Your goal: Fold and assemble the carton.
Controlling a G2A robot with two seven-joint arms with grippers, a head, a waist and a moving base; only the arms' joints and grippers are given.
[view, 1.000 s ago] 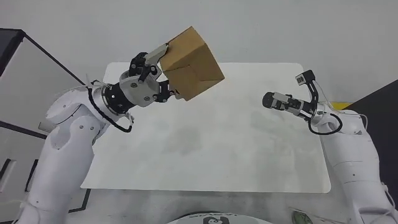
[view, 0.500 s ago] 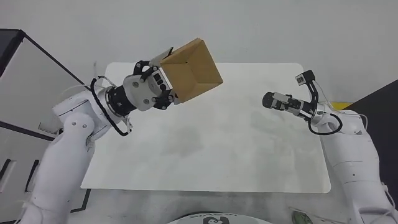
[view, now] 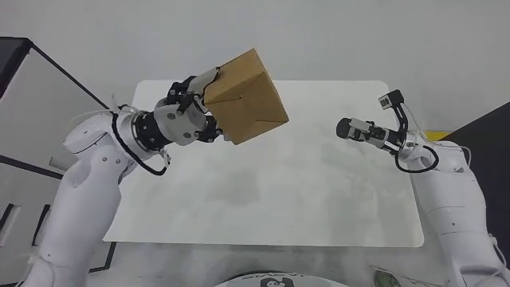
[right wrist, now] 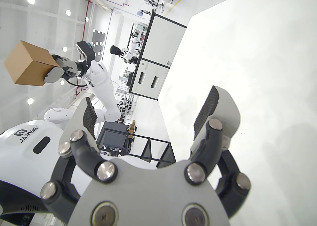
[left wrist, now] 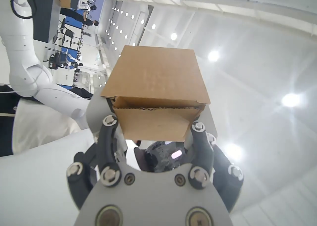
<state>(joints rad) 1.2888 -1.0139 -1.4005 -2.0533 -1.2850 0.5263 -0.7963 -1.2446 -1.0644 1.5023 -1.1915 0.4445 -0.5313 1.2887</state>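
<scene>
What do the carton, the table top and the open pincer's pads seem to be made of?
The carton looks like brown corrugated cardboard with a matte finish; a fluted edge shows at its flap. The table top is white and matte, perhaps laminate or a mat. The right pincer has dark ribbed pads, probably rubber.

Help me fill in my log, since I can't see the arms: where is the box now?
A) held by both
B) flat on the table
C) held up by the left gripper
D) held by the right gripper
C: the left gripper is shut on the box, lifted off the table; the right gripper is open, far from it.
</scene>
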